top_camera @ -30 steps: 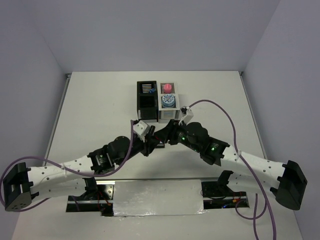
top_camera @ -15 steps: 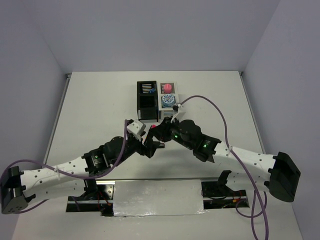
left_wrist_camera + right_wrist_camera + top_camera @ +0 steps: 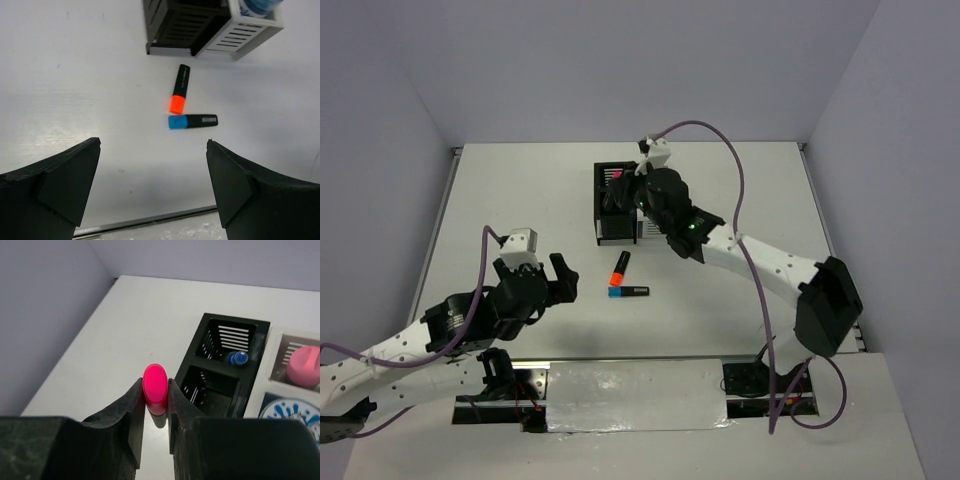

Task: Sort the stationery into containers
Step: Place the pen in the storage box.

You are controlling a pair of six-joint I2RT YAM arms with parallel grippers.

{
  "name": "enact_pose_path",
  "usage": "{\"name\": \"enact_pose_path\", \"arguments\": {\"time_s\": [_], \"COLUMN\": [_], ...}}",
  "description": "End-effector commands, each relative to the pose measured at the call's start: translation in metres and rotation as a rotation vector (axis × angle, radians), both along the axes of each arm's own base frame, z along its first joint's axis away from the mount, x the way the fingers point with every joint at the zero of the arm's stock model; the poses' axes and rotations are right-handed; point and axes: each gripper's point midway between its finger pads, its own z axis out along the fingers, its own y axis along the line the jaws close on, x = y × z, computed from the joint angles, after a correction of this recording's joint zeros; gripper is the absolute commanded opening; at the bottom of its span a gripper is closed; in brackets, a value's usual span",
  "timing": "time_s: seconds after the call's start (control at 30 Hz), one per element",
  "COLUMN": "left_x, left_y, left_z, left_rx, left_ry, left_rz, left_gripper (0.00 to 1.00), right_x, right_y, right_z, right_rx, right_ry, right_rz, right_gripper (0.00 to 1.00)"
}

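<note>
1. The right tool (image 3: 156, 405) is clenched on a pink-ended highlighter (image 3: 155, 385), held roughly upright with the pink end up.
2. The black organiser (image 3: 235, 318) sits just ahead and below it.
3. The left tool (image 3: 152, 145), spread wide and empty, faces the orange highlighter (image 3: 179, 90) and blue highlighter (image 3: 192, 121) lying on the surface (image 3: 75, 75), nearer this arm.

We find open table (image 3: 510, 200) left of the black organiser (image 3: 177, 25), in front of it the orange-ended highlighter (image 3: 179, 90) and blue-ended highlighter (image 3: 192, 121) lying nearly touching, and over it the right gripper (image 3: 156, 392) clamping a pink-ended highlighter (image 3: 155, 382), its arm crossing above the white organiser (image 3: 245, 32).
</note>
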Motion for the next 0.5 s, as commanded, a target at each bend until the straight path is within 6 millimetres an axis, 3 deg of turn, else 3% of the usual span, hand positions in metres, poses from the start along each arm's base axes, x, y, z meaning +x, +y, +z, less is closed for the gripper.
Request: {"name": "enact_pose_path", "arguments": {"time_s": [0.0,0.03,0.1,0.13,0.37,0.43,0.47], "left_x": [-0.006,-0.007,-0.008,-0.008,-0.002,0.001,0.002], "left_y": [0.022,0.021,0.016,0.015,-0.008,-0.015,-0.017], "left_z": [-0.007,-0.007,-0.01,-0.011,-0.02,-0.021,-0.02], "left_rx": [0.057,0.051,0.053,0.052,0.052,0.048,0.046], "left_ry": [0.03,0.029,0.027,0.027,0.021,0.017,0.013], "left_rz": [0.049,0.039,0.009,0.002,-0.057,-0.067,-0.069], "left_gripper": [0.99,0.99,0.99,0.99,0.99,0.99,0.99], "right_x": [0.037,0.043,0.059,0.064,0.081,0.084,0.084], "right_y": [-0.008,-0.007,-0.01,-0.009,0.008,0.008,0.009], "right_z": [0.0,0.005,-0.011,-0.009,-0.042,-0.05,-0.053], "right_rx": [-0.11,-0.111,-0.145,-0.151,-0.206,-0.211,-0.213], "right_ry": [-0.038,-0.035,-0.001,-0.008,0.029,0.038,0.042], "right_rz": [-0.078,-0.081,-0.117,-0.119,-0.085,-0.086,-0.085], "right_gripper": [0.0,0.0,0.0,0.0,0.03,0.07,0.16]}}
